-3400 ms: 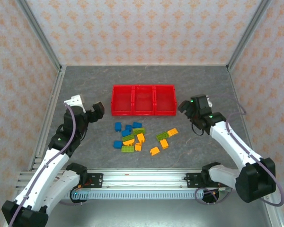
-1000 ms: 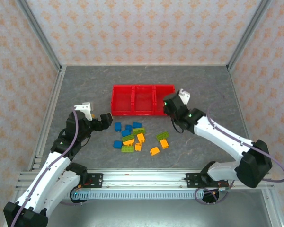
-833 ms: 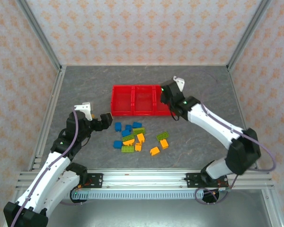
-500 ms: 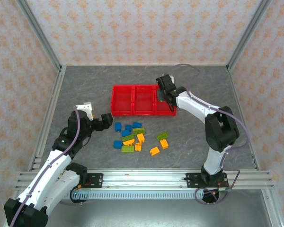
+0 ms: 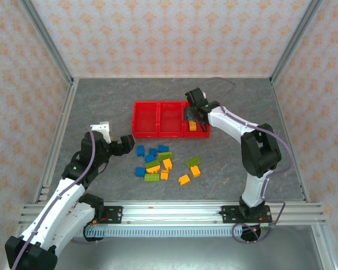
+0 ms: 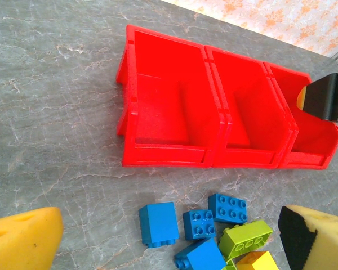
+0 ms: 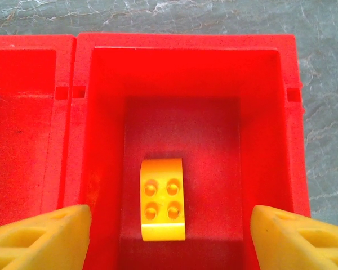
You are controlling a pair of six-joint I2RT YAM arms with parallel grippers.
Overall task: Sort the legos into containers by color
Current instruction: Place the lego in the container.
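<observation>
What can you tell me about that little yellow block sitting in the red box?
The orange-yellow brick is a small, glossy plastic piece with four round studs on top and two rounded ends. It lies flat, studs up, on the floor of the right-hand red bin, touching no wall, with nothing gripping it.

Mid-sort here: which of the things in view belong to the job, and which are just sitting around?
Part of the job:
- red bins, three in a row
- orange brick lying in the right-hand bin
- loose bricks on the table: blue, lime green, orange
- left gripper and right gripper, both open

Just there:
- aluminium rail at the near edge
- patterned walls
</observation>
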